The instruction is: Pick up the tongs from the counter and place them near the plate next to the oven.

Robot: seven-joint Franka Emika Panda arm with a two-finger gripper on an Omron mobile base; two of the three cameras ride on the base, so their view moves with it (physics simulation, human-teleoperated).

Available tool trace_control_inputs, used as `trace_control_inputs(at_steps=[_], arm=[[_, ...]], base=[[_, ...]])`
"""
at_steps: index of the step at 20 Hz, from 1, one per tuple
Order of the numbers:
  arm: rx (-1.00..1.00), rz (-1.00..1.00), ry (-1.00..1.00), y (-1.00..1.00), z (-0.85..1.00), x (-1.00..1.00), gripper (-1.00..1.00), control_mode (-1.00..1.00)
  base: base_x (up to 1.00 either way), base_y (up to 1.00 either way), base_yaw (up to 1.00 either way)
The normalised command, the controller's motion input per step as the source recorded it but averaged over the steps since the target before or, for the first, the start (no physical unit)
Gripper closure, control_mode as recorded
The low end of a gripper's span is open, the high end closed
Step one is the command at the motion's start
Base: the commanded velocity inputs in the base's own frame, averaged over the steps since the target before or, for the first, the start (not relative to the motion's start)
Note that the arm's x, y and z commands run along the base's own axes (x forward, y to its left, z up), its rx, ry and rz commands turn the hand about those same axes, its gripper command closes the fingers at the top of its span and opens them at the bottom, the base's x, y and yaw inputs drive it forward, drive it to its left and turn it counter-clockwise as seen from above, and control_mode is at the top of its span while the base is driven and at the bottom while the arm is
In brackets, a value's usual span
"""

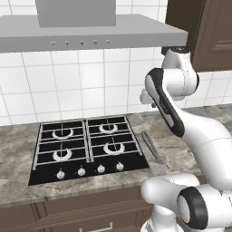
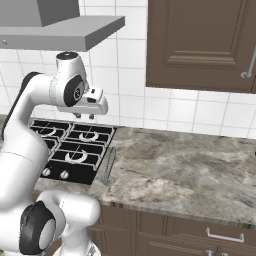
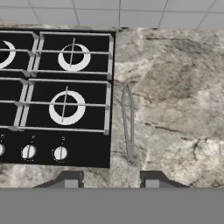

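The slim grey metal tongs (image 3: 128,124) lie flat on the marbled counter (image 3: 175,87), just right of the black hob and roughly parallel to its edge. From the base they show as the tongs (image 1: 152,146) and the tongs (image 2: 107,166). My gripper (image 3: 110,180) hangs well above them, open, with nothing between its fingers; its dark fingertips (image 3: 70,179) stand wide apart. In the right base view the gripper (image 2: 86,116) points down over the hob's right side, high over the counter (image 2: 190,165). The plate and the oven are out of view.
A black gas hob (image 1: 86,147) with several burners and front knobs takes the counter's left part. A grey range hood (image 1: 90,31) hangs over it. Dark brown wall cabinets (image 2: 200,45) hang above the bare counter stretch to the right.
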Motion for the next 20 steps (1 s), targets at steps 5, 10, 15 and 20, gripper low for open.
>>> trace_control_inputs(at_steps=[5, 10, 15, 20], arm=[[0.05, 0.01, 0.0, -0.05, -0.07, -0.11, -1.0, -1.0], [0.11, 0.01, 0.03, -0.32, -0.8, -0.28, -1.0, -1.0], [-0.16, 0.0, 0.21, 0.1, -1.0, -0.31, -1.0, -1.0], [-0.15, 0.08, 0.13, 0.02, -0.95, 0.01, -1.0, -1.0]], base=[[0.0, 0.0, 0.0], [0.0, 0.0, 0.0], [0.0, 0.0, 0.0], [0.0, 0.0, 0.0]])
